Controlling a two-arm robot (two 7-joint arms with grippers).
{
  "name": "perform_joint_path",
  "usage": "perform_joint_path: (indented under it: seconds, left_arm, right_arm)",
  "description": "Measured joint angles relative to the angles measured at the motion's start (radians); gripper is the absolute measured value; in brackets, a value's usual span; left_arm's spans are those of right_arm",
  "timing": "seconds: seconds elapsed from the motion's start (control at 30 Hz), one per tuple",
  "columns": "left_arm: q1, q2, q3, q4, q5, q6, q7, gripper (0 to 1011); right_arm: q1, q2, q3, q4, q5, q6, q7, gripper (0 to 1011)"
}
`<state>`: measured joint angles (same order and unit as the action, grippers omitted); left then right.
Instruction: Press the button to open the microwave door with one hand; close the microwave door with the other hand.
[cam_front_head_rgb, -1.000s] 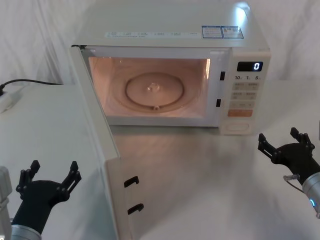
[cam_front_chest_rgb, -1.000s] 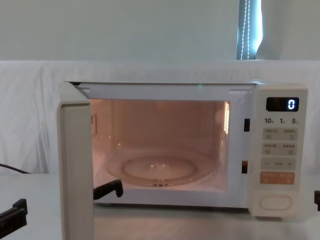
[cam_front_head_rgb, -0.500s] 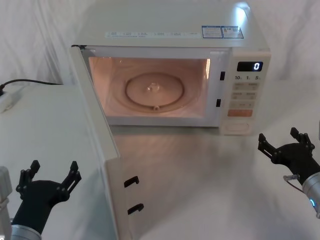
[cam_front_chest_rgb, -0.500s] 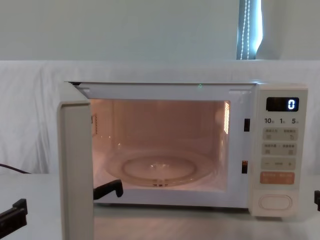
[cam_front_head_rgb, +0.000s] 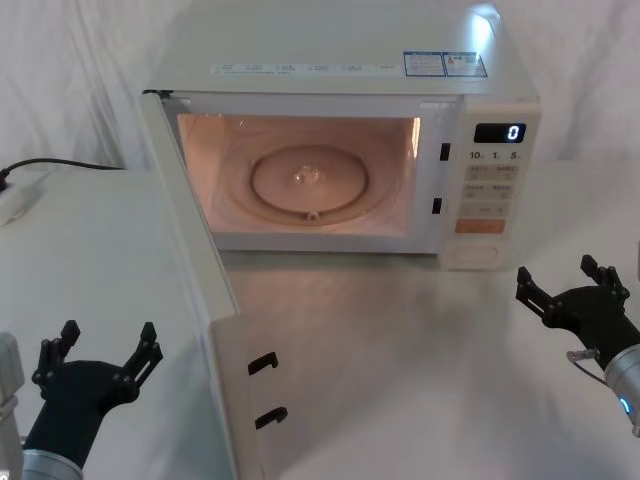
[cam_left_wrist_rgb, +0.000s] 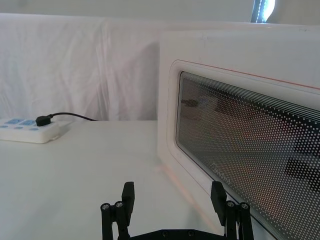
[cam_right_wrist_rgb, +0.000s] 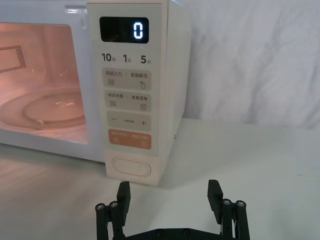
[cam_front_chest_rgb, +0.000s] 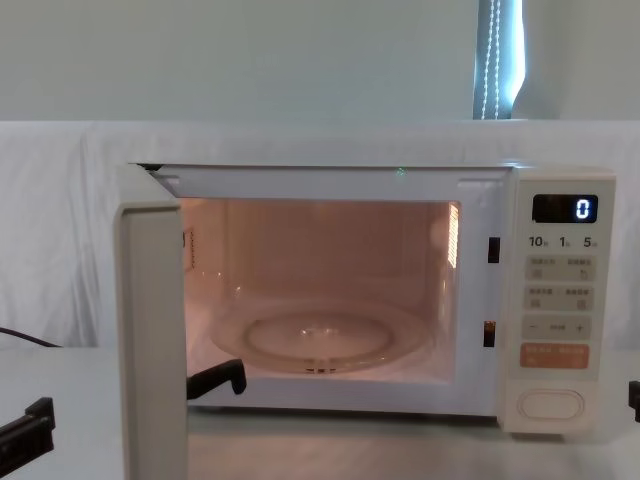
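Black left gripper (cam_front_head_rgb: 97, 352) hovers low over the white surface (cam_front_head_rgb: 400, 340), fingers spread wide, just outside the microwave door (cam_front_head_rgb: 195, 290), which stands swung fully open. Right gripper (cam_front_head_rgb: 568, 284), fingers equally wide, sits apart from the button (cam_front_head_rgb: 473, 255). Beyond, the microwave (cam_front_head_rgb: 340, 70) glows inside, seemingly empty but for its turntable (cam_front_head_rgb: 309, 182)

Cream-white microwave (cam_front_head_rgb: 340, 60) on the tabletop, its display reading 0, cavity lit and holding a round glass turntable. The door (cam_front_head_rgb: 200, 290), hinged at the left, stands swung fully open toward the viewer, two black latch hooks on its free edge. The pill-shaped button (cam_right_wrist_rgb: 131, 167) sits lowest on the control panel.
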<state>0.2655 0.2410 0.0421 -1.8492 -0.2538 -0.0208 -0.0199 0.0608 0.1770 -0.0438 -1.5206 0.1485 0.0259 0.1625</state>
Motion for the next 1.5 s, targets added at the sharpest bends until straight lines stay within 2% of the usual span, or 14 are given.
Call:
perform_joint_path:
  seconds: [1.1, 1.23, 1.5]
  left_arm:
    - [0.000, 0.000, 0.000, 0.000, 0.000, 0.000, 0.000, 993]
    - [0.000, 0.000, 0.000, 0.000, 0.000, 0.000, 0.000, 915]
    - [0.000, 0.000, 0.000, 0.000, 0.000, 0.000, 0.000, 668]
  right_arm:
    - [0.000, 0.000, 0.000, 0.000, 0.000, 0.000, 0.000, 1002]
    - [0.000, 0.000, 0.000, 0.000, 0.000, 0.000, 0.000, 1002]
    - [0.000, 0.000, 0.000, 0.000, 0.000, 0.000, 0.000, 1002]
